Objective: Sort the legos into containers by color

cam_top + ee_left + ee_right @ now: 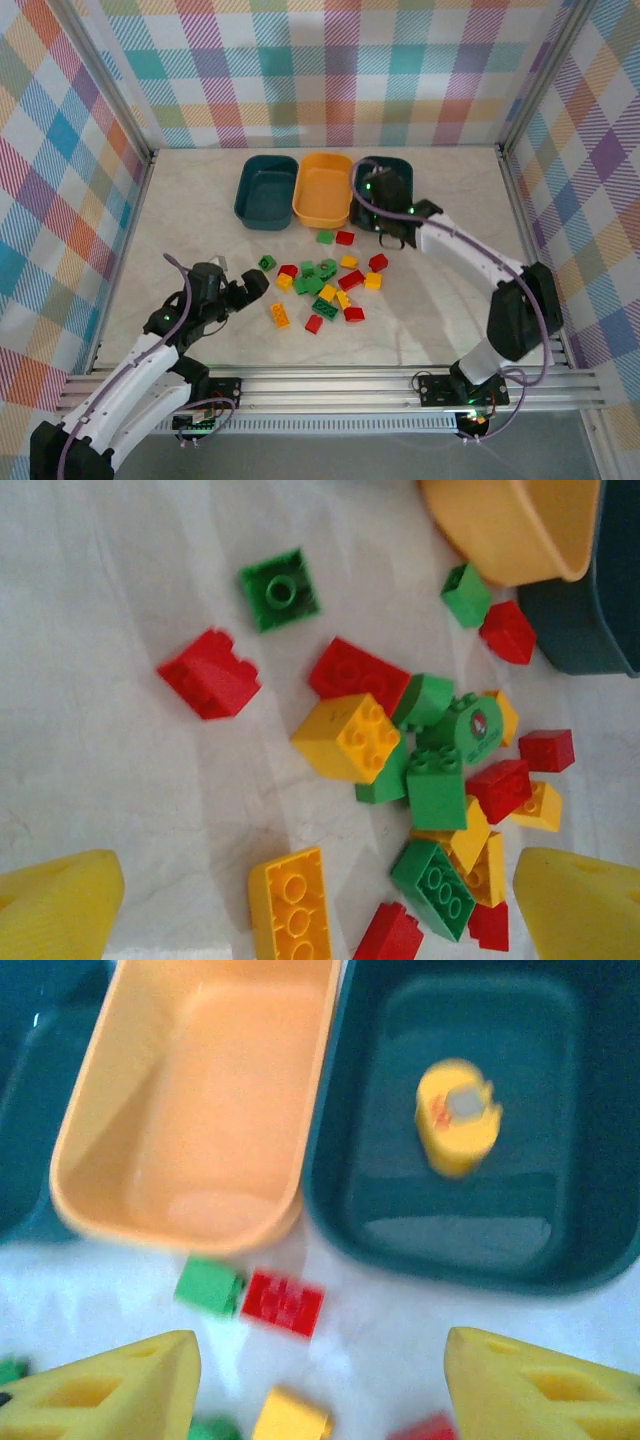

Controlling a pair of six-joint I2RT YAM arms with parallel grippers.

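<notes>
Hovering over the right teal tub (560,1250) with right fingers (110,1390) spread, blurred yellow ring brick (457,1115) inside; left fingers (50,910) spread wide near brick pile (430,780); orange tub (120,1110) alongside.

- The left arm (130,385) rises from its base at the near edge of the table (180,200), towards the near left corner, and slants forward and to the right.
- The left gripper (246,292) sits low over the table, left of the middle, with its jaws spread wide; its yellow fingers (55,905) stand far apart.
- The right arm (470,260) bends at an elbow beside the right edge, and its white forearm reaches back and left towards the far edge.
- The right gripper (393,232) points downward, its yellow fingers (540,1385) parted.
</notes>
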